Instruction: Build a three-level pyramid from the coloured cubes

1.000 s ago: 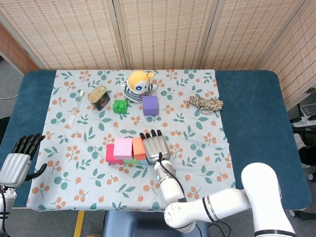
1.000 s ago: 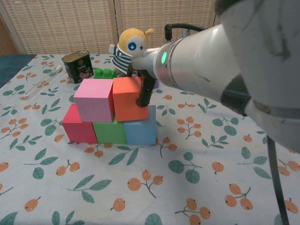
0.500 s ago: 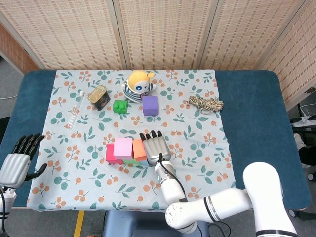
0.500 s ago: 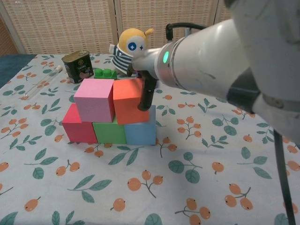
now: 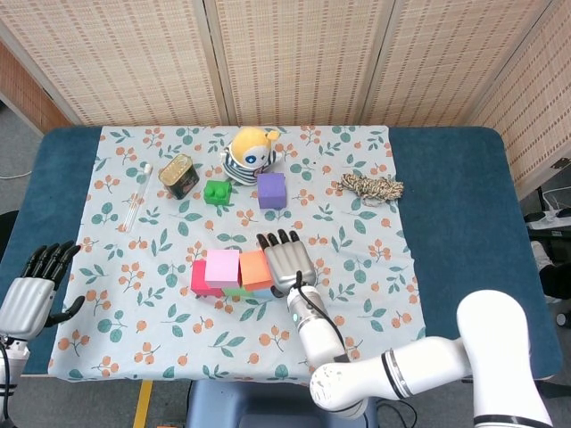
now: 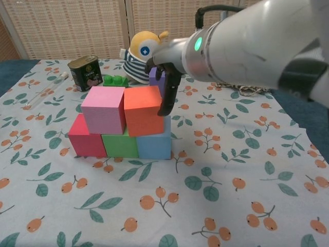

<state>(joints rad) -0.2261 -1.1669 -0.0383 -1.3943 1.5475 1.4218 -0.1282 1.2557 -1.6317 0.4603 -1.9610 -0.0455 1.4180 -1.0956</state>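
Your right hand sits just right of the orange cube, crowding the stack's right flank. Bare cloth lies open further right and on the near side. On the far side, the purple cube, green brick and doll stand in a row.

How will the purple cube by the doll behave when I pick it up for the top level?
The purple cube looks rigid, with flat faces and sharp edges, so it should sit flat rather than roll. It matches the stacked cubes, likely light foam or plastic. Its smooth faces might slip under a loose grip. The doll stands close behind, so a push could nudge it.
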